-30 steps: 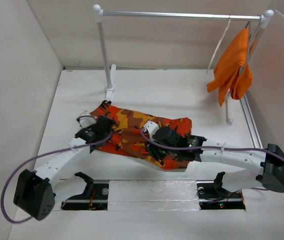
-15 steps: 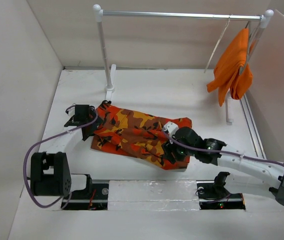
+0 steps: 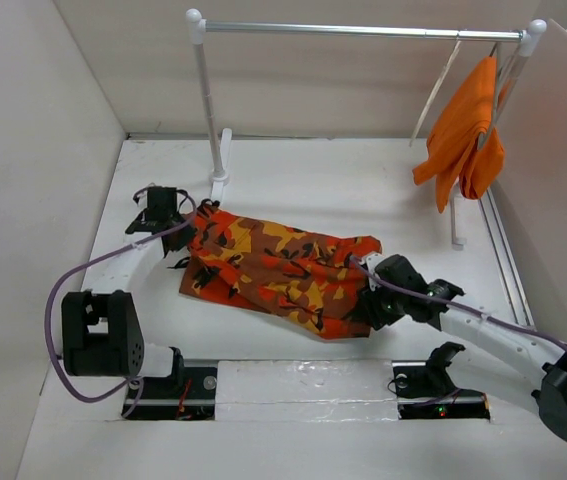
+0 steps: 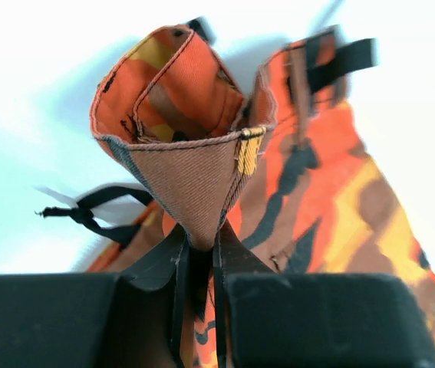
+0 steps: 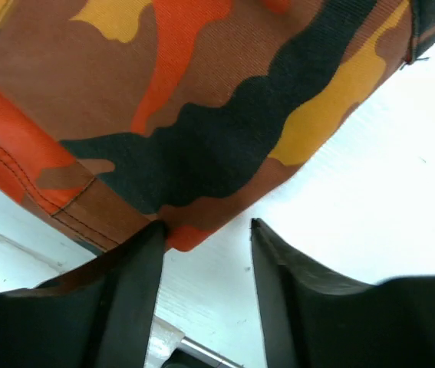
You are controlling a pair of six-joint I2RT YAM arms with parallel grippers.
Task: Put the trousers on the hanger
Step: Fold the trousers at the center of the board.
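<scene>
The camouflage trousers (image 3: 273, 270) lie spread flat across the middle of the white table. My left gripper (image 3: 181, 224) sits at their left end, shut on a raised fold of the waistband (image 4: 194, 184); its fingertips (image 4: 199, 249) pinch the brown cloth. Black drawstrings (image 4: 94, 215) trail beside it. My right gripper (image 3: 365, 292) is at the trousers' right lower edge, open. In the right wrist view the hem (image 5: 194, 153) touches the left finger (image 5: 136, 284), and bare table shows between the jaws. A thin pale hanger (image 3: 437, 88) hangs from the rail at the back right.
A silver rail (image 3: 363, 30) on white posts (image 3: 208, 110) spans the back. A plain orange garment (image 3: 463, 130) hangs at its right end. White walls close in the left, back and right sides. The post's foot (image 3: 221, 180) stands just behind the trousers' left end.
My left gripper moved off the cloth to its left end and closed on the waistband fold. My right gripper slid right, from over the trousers to their edge.
</scene>
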